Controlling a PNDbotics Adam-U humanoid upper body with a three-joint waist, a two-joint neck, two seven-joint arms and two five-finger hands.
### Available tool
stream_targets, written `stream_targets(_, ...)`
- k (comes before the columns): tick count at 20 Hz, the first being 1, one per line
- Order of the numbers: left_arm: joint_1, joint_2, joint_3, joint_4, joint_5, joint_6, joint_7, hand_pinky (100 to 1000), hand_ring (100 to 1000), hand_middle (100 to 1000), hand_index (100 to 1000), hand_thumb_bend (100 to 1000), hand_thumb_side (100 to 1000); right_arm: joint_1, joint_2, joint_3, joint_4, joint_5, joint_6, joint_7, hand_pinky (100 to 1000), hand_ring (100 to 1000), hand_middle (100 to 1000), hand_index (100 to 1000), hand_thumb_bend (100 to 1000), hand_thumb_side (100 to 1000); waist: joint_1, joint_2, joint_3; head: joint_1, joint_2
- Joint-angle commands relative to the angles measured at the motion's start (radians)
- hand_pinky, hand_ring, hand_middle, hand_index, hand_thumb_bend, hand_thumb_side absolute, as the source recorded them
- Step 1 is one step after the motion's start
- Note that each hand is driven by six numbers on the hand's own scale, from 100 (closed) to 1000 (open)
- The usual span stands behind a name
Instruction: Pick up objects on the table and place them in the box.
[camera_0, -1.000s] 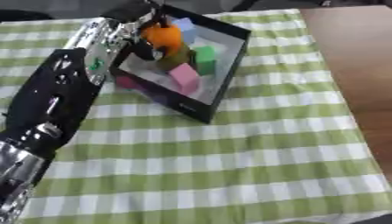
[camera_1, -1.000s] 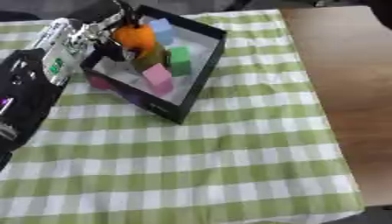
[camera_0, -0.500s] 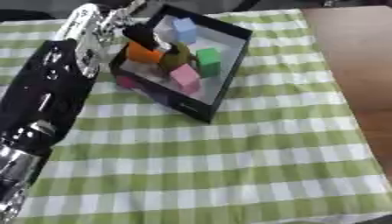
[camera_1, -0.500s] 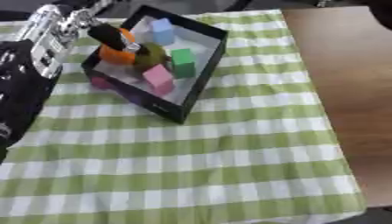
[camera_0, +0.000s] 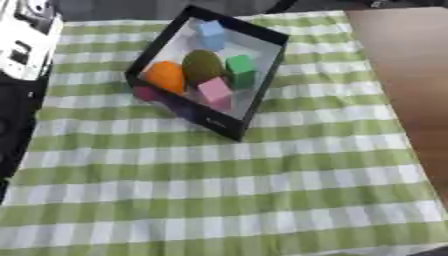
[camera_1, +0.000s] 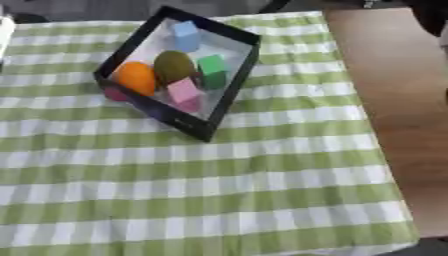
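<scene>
Green checked cloth (camera_0: 219, 175), filled black box (camera_0: 262, 75); left hand's (camera_0: 26, 35) fingers unclear.

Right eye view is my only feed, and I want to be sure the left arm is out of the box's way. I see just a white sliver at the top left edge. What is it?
Observer: In the left eye view that sliver is the white-and-silver section of the left arm, to the left of the box and apart from it.
Operator: Does it show further down too?
Observer: Yes, its black section runs down the view's left edge, over the checked cloth.
</scene>
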Motion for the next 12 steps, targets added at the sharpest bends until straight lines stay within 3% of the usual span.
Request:
stream_targets(1, 0.065, 0.083, 0.050, -0.129, 0.202, 0.015, 0.136, 904, 710, 745, 870, 216, 661, -0.002, -0.041, -0.022, -0.033, -0.010, -0.013, -0.034, 952, 764, 674, 764, 434, 244, -0.010, -0.030, 0.008, -0.020, -0.002)
stream_targets(6, 0.280, 0.141, 0.125, -0.277, 0.453, -0.014, 0.313, 911, 706, 741, 869, 189, 702, 0.014, -0.028, -0.024, -0.054, 0.003, -0.037, -0.071, 958, 772, 683, 770, 425, 244, -0.016, -0.032, 0.024, -0.037, -0.002)
stream_targets(12, 0.520, 0.143, 0.210, -0.396, 0.553, -0.085, 0.408, 909, 693, 730, 851, 258, 689, 0.037, -0.009, -0.032, -0.078, -0.003, -0.060, -0.098, 960, 779, 693, 776, 391, 256, -0.031, -0.027, 0.039, -0.044, -0.002)
